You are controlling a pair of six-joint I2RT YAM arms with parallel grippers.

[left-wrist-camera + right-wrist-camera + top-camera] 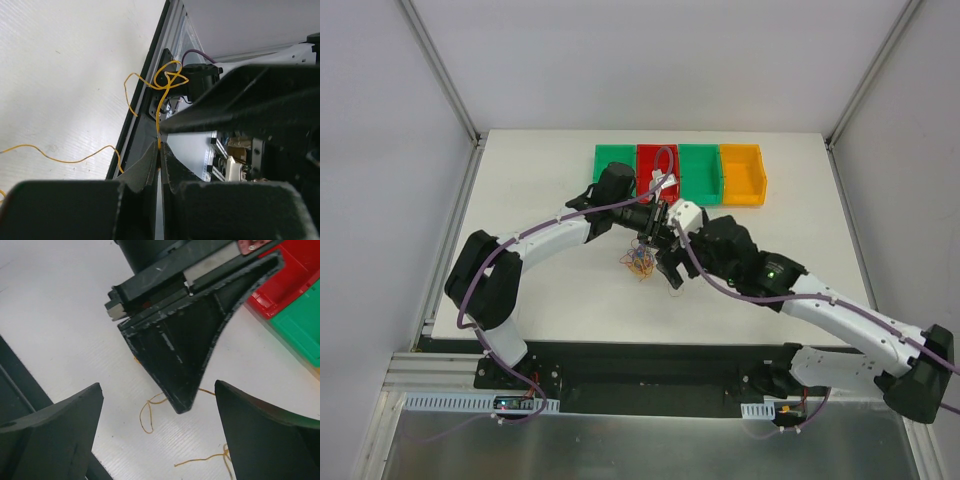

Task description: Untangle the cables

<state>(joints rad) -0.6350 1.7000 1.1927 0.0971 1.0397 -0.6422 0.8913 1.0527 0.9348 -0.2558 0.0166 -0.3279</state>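
The cables are a small tangle of orange, blue and red wires on the white table, in front of the bins. My left gripper hangs high above the table, right of the tangle, and is shut on an orange wire. The wire runs from the closed jaws to a knot. My right gripper is open beside the tangle. In the right wrist view its spread fingers flank the left gripper's closed tip, with loose orange loops on the table below.
Four bins stand in a row at the back: green, red, green and orange. The red bin and a green bin show in the right wrist view. The table's near edge lies on my side of the grippers.
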